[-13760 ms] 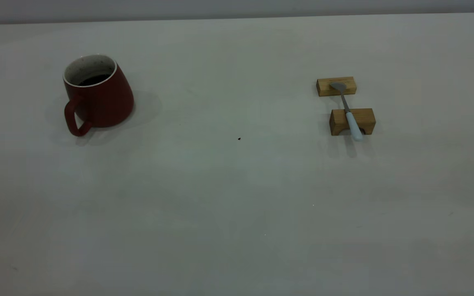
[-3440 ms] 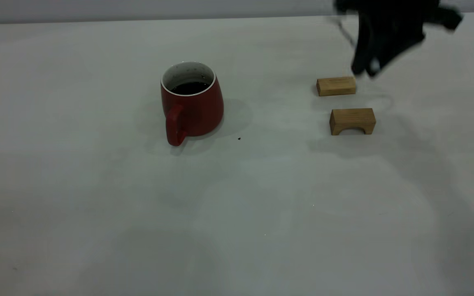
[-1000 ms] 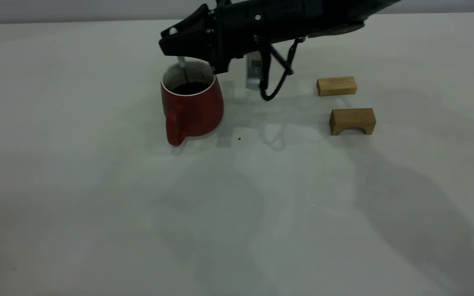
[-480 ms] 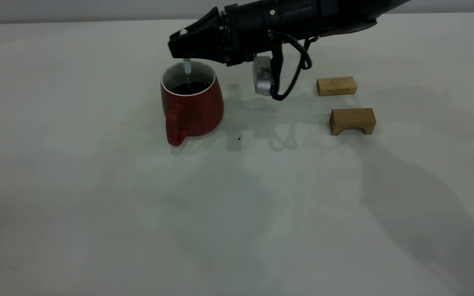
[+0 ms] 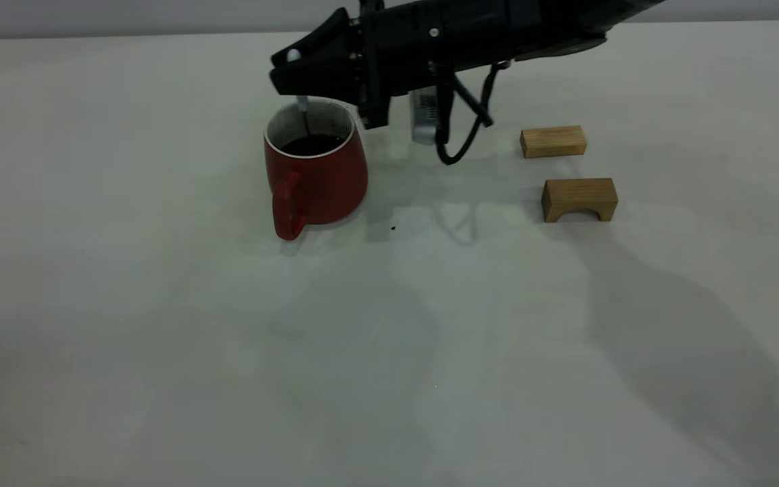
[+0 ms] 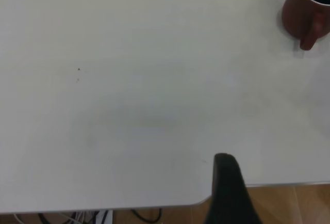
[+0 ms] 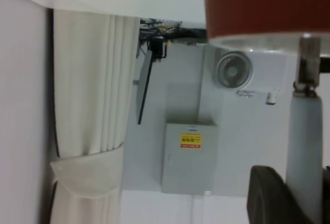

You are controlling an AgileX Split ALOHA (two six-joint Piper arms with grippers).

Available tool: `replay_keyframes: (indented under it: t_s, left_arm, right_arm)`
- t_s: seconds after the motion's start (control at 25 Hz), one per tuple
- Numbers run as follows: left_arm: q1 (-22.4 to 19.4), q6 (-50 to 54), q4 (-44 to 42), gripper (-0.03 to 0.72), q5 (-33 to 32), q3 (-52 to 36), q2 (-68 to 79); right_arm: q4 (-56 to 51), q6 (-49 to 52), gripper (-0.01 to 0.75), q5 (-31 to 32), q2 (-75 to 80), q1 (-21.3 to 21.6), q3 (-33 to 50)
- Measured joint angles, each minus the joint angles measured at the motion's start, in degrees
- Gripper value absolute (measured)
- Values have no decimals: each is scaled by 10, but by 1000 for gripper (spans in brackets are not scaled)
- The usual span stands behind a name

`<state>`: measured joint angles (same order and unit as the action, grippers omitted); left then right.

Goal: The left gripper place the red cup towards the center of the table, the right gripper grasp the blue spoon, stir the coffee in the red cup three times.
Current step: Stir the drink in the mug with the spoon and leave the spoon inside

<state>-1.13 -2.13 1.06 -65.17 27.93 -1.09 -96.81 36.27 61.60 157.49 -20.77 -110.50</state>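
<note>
Stirring: right gripper (image 5: 293, 67) pinches the blue spoon (image 5: 301, 108) upright over the red cup (image 5: 315, 172), centre-left of frame.
Keep circles small, bowl in the coffee (image 5: 312, 145), off the rim. Left gripper's (image 6: 227, 193) state: open, empty.

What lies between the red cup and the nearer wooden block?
Only bare off-white table separates the dark red cup from the arched tan wooden block, per the exterior view.
</note>
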Motion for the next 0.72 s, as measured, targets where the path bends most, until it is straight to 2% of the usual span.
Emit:
replay_keyframes:
  t_s: [0.16, 0.44, 0.52, 0.72]
  left_arm:
    - [0, 0, 0, 551, 0, 0, 0]
    - [0, 0, 0, 551, 0, 0, 0]
    - [0, 0, 0, 551, 0, 0, 0]
    - [0, 0, 0, 551, 0, 0, 0]
  right_arm:
    - [10, 43, 136, 37, 0, 13, 0]
    - [1, 127, 136, 41, 1, 7, 0]
    - [-17, 115, 136, 41, 1, 0, 0]
    - [-30, 4, 136, 21, 1, -5, -2]
